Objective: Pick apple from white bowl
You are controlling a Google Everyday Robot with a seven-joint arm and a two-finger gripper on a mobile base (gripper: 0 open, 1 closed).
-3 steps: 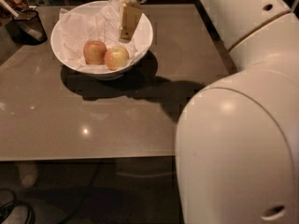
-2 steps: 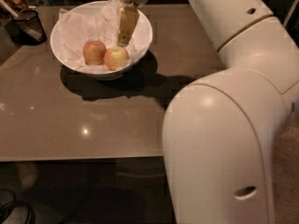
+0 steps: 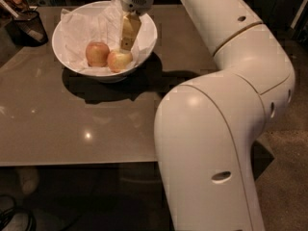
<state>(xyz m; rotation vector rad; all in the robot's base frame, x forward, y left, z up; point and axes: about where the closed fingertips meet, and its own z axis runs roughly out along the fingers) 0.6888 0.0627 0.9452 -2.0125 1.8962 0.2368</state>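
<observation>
The white bowl (image 3: 144, 42), lined with crumpled white paper, stands at the back left of the brown table. Two apples lie in it side by side. The yellow-green apple with a pinkish blush (image 3: 120, 61) is on the right, and a redder apple (image 3: 97, 54) is on the left. My gripper (image 3: 125, 46) hangs down from the white wrist into the bowl. Its tan tip is right above the yellow-green apple, at or very near its top. The apple still rests in the bowl.
A small dark cup (image 3: 30, 27) with utensils stands at the table's back left, beside the bowl. My large white arm (image 3: 226, 129) fills the right half of the view. The table's front edge (image 3: 77, 162) runs below the bowl.
My gripper has moved slightly left and down towards the yellow-green apple. The arm's elbow has swung across the right of the view. Bowl and apples have not moved.
</observation>
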